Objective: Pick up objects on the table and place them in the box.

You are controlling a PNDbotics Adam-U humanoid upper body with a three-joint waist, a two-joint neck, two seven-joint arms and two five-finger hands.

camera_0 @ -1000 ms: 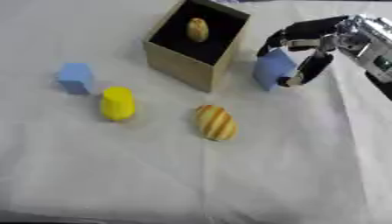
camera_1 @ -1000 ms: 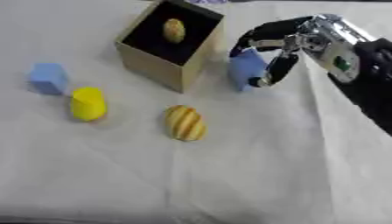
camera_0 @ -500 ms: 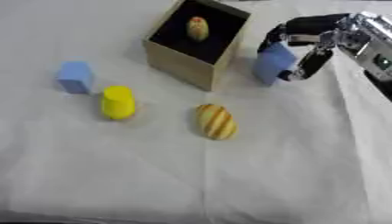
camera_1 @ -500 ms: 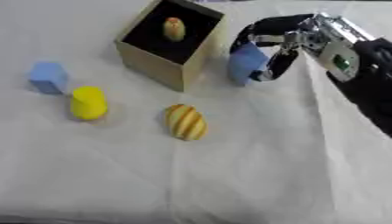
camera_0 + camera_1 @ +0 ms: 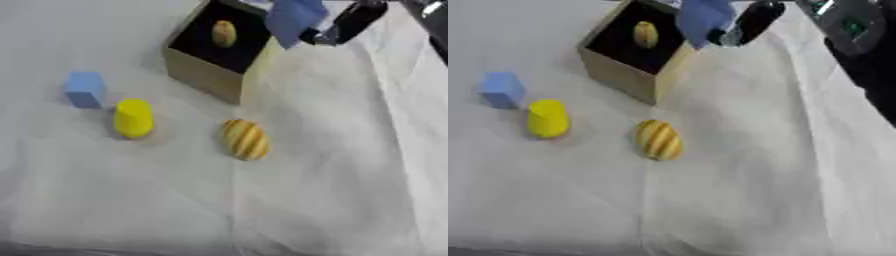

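- The near half of the white cloth-covered table (image 5: 289, 210) is bare creased fabric, with open room from 4 to 8 o'clock.
- A striped yellow-and-brown egg-shaped object (image 5: 244, 139) lies near the middle, in the same spot as before, with bare cloth all round it.
- At 9 o'clock of the egg lies a yellow cylinder (image 5: 133, 117), and just beyond that, at 10 o'clock, a light blue cube (image 5: 85, 89); the two are near each other but apart, and neither has shifted.
- The square tan wooden box with a dark inside (image 5: 206, 77) stands at 12 o'clock of the egg, one corner toward the camera; a small yellowish egg-shaped thing (image 5: 224, 33) lies inside it.
- The blue block (image 5: 703, 15) that sat on the cloth beside the box's right wall a second ago is now lifted, over the box's far right rim.
- The right hand (image 5: 745, 24) at 1 o'clock has its fingers curled round that block and has risen with it toward the top edge.
- The cloth right of the box is now free.
- The left hand does not show.
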